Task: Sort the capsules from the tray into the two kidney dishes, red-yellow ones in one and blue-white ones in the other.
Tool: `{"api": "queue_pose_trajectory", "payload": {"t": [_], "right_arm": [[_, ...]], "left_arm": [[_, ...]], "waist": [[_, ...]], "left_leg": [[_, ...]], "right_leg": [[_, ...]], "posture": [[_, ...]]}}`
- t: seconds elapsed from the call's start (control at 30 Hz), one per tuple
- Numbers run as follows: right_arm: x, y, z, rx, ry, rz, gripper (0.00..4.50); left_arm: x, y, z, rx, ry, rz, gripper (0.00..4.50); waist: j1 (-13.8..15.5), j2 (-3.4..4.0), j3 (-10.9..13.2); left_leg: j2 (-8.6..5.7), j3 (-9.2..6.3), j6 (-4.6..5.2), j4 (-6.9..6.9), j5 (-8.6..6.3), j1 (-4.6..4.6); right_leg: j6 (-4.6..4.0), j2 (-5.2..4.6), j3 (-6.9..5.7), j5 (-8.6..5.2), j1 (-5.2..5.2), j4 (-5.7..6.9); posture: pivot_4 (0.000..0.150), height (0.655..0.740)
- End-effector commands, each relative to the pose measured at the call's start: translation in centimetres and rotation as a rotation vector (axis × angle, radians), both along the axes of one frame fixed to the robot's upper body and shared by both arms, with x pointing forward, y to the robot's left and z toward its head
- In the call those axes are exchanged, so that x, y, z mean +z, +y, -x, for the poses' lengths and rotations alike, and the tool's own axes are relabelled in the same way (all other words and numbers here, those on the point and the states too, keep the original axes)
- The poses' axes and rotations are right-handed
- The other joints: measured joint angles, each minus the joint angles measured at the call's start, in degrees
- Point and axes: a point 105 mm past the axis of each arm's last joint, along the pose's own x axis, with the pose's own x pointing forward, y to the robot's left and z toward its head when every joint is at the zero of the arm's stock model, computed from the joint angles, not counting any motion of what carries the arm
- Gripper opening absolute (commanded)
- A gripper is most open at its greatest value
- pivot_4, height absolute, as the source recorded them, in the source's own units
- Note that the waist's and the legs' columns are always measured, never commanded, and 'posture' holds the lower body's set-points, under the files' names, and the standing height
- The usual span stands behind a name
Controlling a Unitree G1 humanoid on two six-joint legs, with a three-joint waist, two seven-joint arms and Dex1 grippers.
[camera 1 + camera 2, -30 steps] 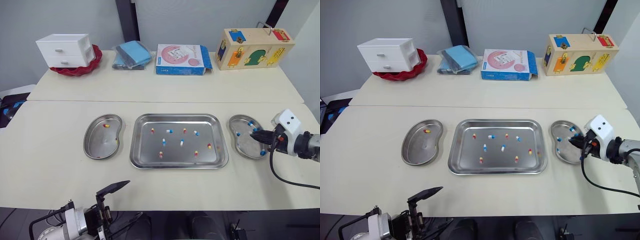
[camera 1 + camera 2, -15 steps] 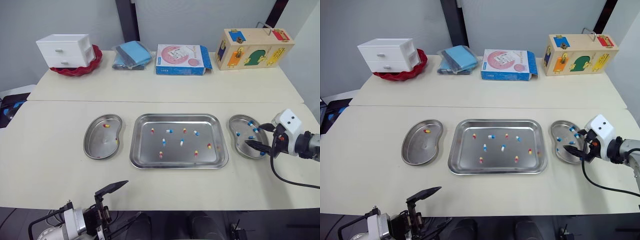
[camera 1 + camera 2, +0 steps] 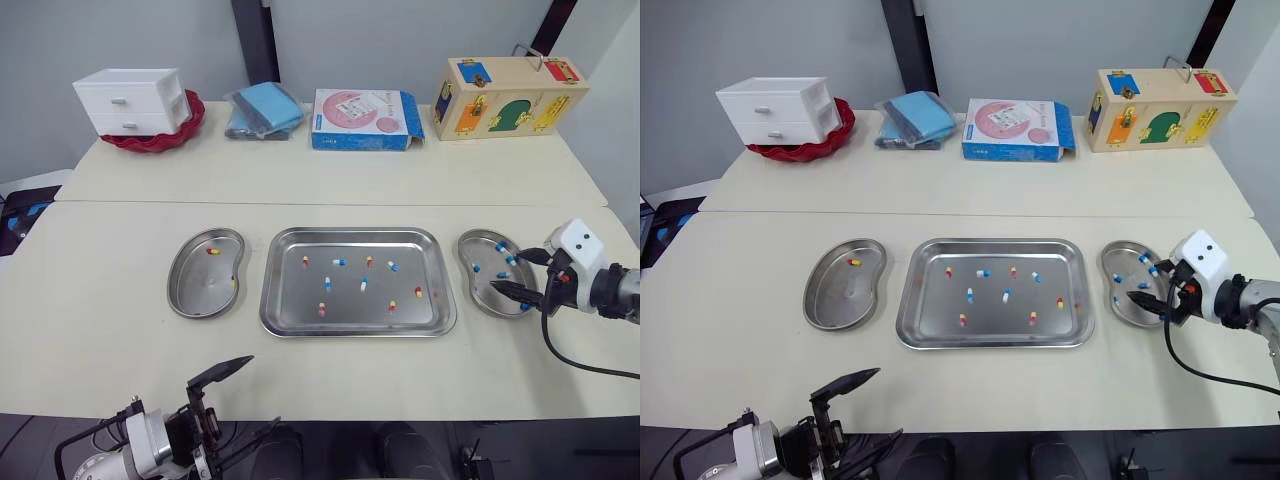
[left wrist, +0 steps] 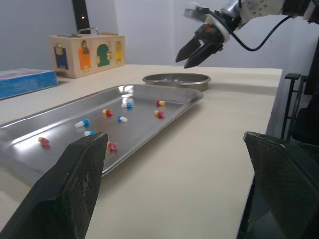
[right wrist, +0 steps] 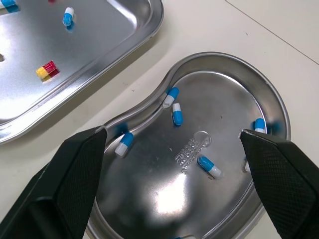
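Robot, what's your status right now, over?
Both grippers open: right gripper above blue-white dish, empty; left gripper low by table edge. Tray holds mixed capsules. Nothing blocking.

A shiny rectangular steel tray (image 3: 355,312) is lying flat in the centre of the frame, its long side running left to right. Five red-yellow capsules (image 3: 322,309) and four blue-white capsules (image 3: 327,284) are lying scattered across its floor, well apart from one another. Just left of it, the left kidney dish (image 3: 203,292) is sitting with one red-yellow capsule near its upper edge and another against its right wall. Just right of the tray, the right kidney dish (image 3: 481,291) is holding several blue-white capsules, spread loosely
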Motion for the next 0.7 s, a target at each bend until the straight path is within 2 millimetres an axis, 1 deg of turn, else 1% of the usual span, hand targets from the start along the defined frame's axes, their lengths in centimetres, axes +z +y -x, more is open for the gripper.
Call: {"api": "queue_pose_trajectory", "payload": {"t": [0.03,0.1,0.13,0.2,0.23,0.33,0.47,0.5,0.57,0.67,0.7], "right_arm": [[2.2,-1.1,0.8,0.038,-0.079,-0.011,4.47],[2.8,-1.9,1.5,0.059,-0.106,-0.028,4.47],[2.7,-2.6,2.0,0.064,-0.100,-0.015,4.47],[2.3,-3.9,2.6,0.070,-0.069,0.016,4.47],[2.2,-4.4,3.0,0.071,-0.044,0.018,4.47],[1.8,-5.7,4.0,0.076,0.022,0.026,4.47],[1.2,-6.5,5.4,0.091,0.099,0.008,4.47],[1.0,-6.7,5.7,0.092,0.111,0.018,4.47],[0.6,-7.1,6.0,0.092,0.126,0.043,4.47],[0.0,-7.6,6.3,0.079,0.136,0.050,4.47],[-0.2,-7.8,6.3,0.075,0.137,0.054,4.47]], "left_arm": [[1.5,2.1,-1.1,0.102,0.045,-0.042,4.50],[2.1,3.9,-1.8,0.164,0.157,-0.097,4.50],[2.4,4.7,-1.9,0.161,0.240,-0.153,4.50],[3.4,6.1,-2.3,0.195,0.330,-0.200,4.50],[4.1,7.2,-2.7,0.230,0.353,-0.210,4.50],[6.1,11.0,-3.8,0.339,0.403,-0.241,4.50],[7.2,15.5,-4.3,0.446,0.499,-0.311,4.50],[7.7,16.3,-4.5,0.463,0.521,-0.321,4.50],[8.3,17.4,-4.8,0.479,0.534,-0.349,4.50],[9.1,18.9,-5.7,0.529,0.503,-0.422,4.50],[9.3,19.1,-6.0,0.534,0.493,-0.427,4.50]], "waist": [[0.1,0.00,0.0],[0.2,-0.01,0.0],[0.2,-0.05,0.0],[0.2,0.00,0.0],[0.2,0.03,0.0],[0.2,0.03,0.0],[-0.2,0.06,0.0],[-0.2,0.07,0.0],[-0.3,0.10,0.1],[-0.3,0.13,0.1],[-0.3,0.13,0.1]], "left_leg": [[0.00,-0.03,0.00,0.01,0.00,-0.01],[0.00,-0.04,0.00,0.02,0.00,0.00],[0.00,-0.05,0.00,0.03,0.00,0.02],[0.02,-0.16,0.00,0.04,0.00,0.02],[0.00,-0.10,0.00,0.05,0.00,0.05],[0.01,-0.08,0.00,0.06,0.00,0.23],[0.02,-0.05,0.00,0.00,0.00,0.33],[0.02,-0.04,0.00,-0.01,0.00,0.35],[0.02,-0.01,0.00,-0.04,0.00,0.34],[0.02,0.05,0.00,-0.05,0.00,0.34],[0.02,0.04,-0.01,-0.07,0.00,0.34]], "right_leg": [[0.00,0.00,-0.02,0.00,0.01,0.00],[0.00,0.00,-0.03,0.00,0.03,0.00],[0.00,0.00,-0.04,0.00,0.04,0.00],[0.00,0.03,-0.12,-0.01,0.06,0.04],[0.00,0.00,-0.08,-0.01,0.08,0.07],[-0.01,0.00,-0.08,-0.01,0.22,0.11],[-0.05,0.04,-0.06,-0.04,0.26,0.15],[-0.06,0.04,-0.05,-0.05,0.25,0.14],[-0.06,0.04,-0.04,-0.05,0.21,0.13],[-0.06,0.03,-0.01,-0.05,0.18,0.14],[-0.06,0.04,-0.01,-0.05,0.17,0.15]], "posture": [[0.150,0.7400],[0.150,0.7400],[0.150,0.7400],[0.150,0.7400],[0.150,0.7400],[0.150,0.7400],[0.150,0.7400],[0.150,0.7400],[0.150,0.7400],[0.150,0.7400],[0.150,0.7400]]}}
